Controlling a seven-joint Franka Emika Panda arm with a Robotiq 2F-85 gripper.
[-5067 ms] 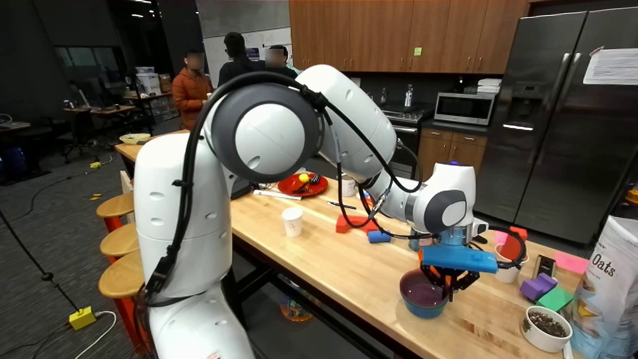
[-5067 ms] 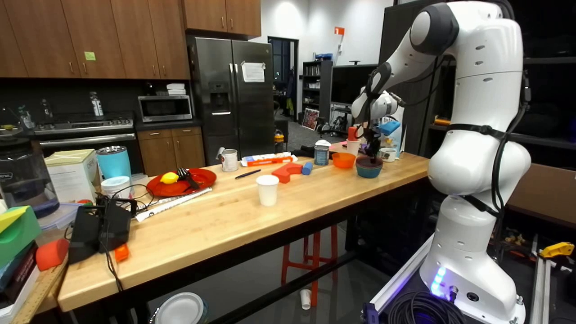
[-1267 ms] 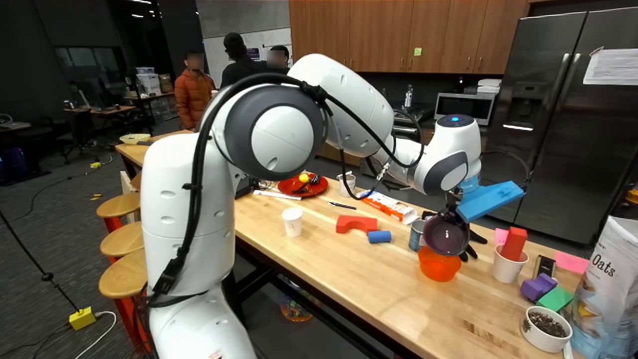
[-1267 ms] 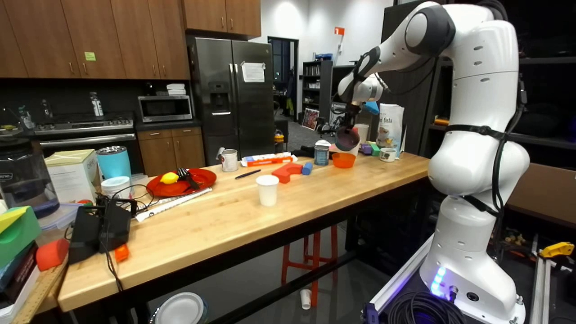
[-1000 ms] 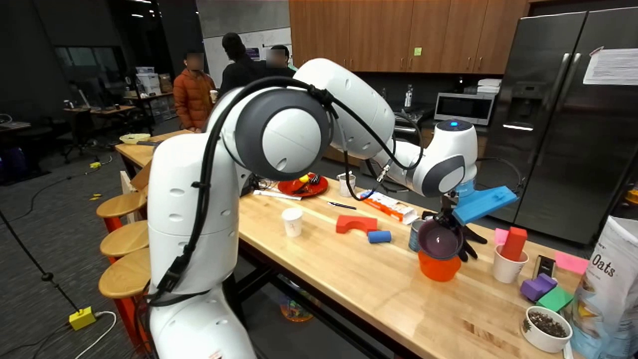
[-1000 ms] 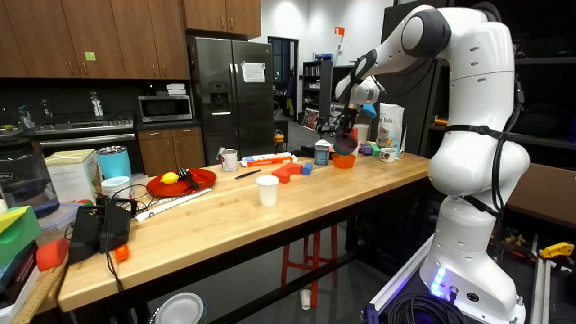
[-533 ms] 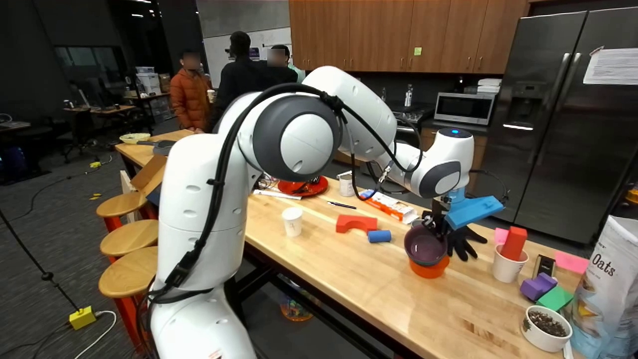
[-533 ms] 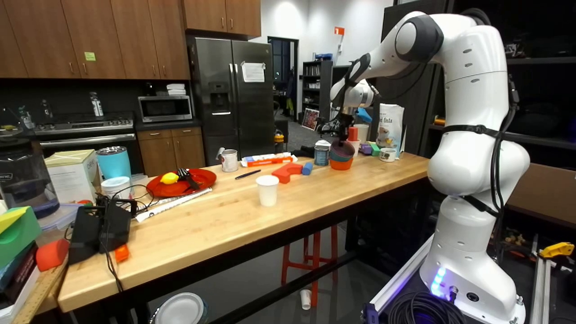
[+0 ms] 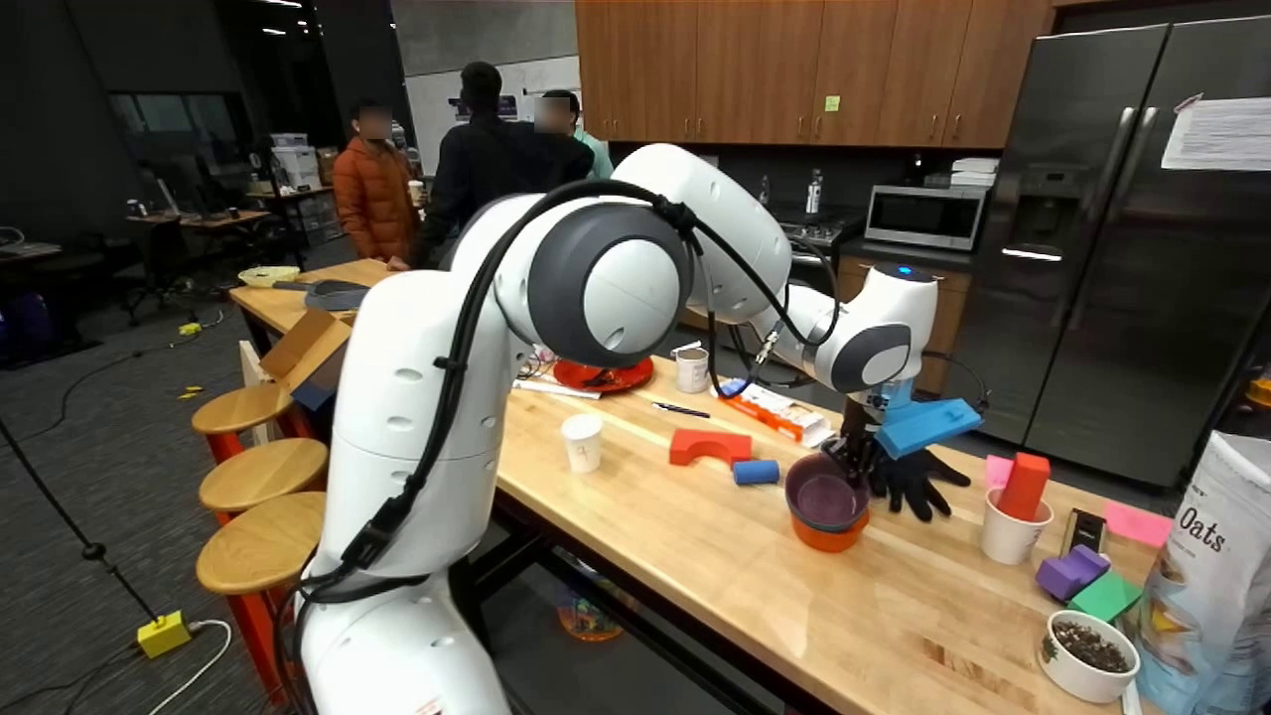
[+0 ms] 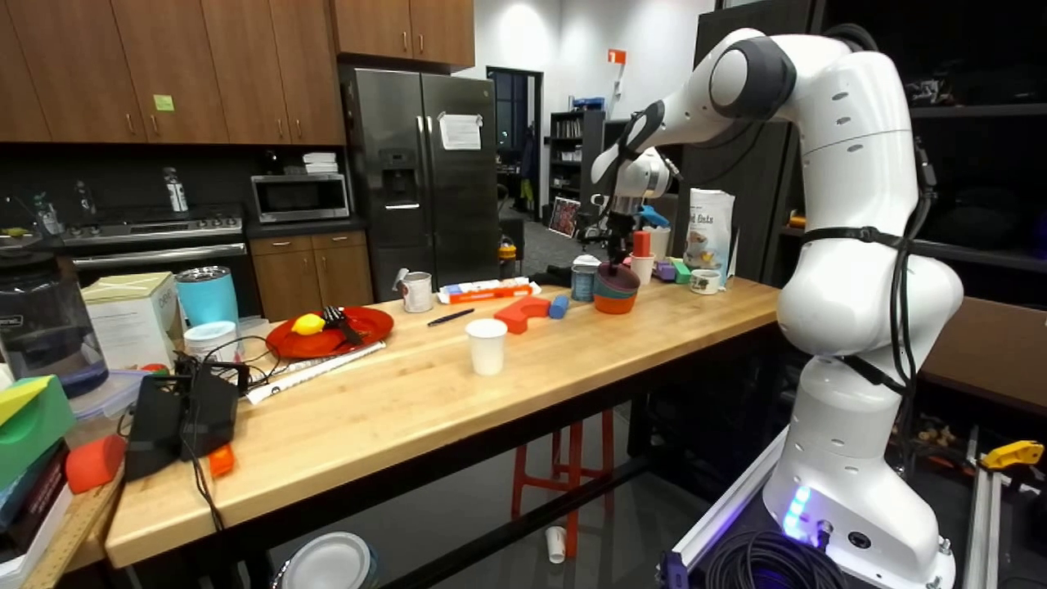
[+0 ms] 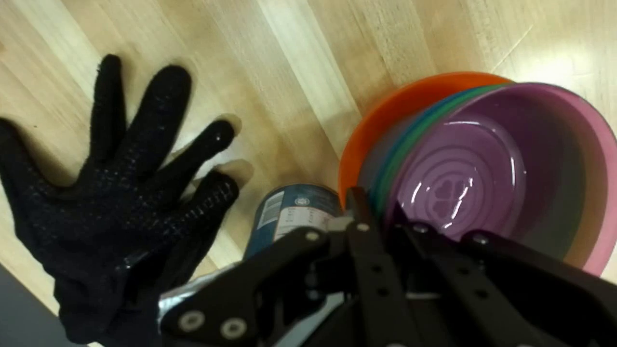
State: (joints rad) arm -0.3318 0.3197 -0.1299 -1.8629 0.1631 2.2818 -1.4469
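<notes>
My gripper (image 11: 378,207) is shut on the near rim of a bowl that is purple inside and teal outside (image 11: 462,178). One finger is outside the wall and one is inside. The bowl shows tilted in an exterior view (image 9: 824,497), its lower part inside an orange bowl (image 9: 829,538) on the table. The orange bowl's rim also shows in the wrist view (image 11: 354,144). I cannot tell whether the purple bowl rests fully on its bottom. A blue can (image 11: 299,207) stands close beside the outer finger. A black glove (image 11: 130,207) lies near the gripper.
On the table are a red arch block (image 9: 710,445), a blue cylinder (image 9: 756,472), a white paper cup (image 9: 582,444) and an orange-white box (image 9: 775,409). A cup with a red block (image 9: 1015,526), a small white bowl (image 9: 1082,655) and an oats bag (image 9: 1206,576) stand at one end.
Earlier the purple bowl stood on the table; it was lifted over the orange bowl. In the last second my gripper lowered it into the orange bowl, and both bowls slid sideways along the table.
</notes>
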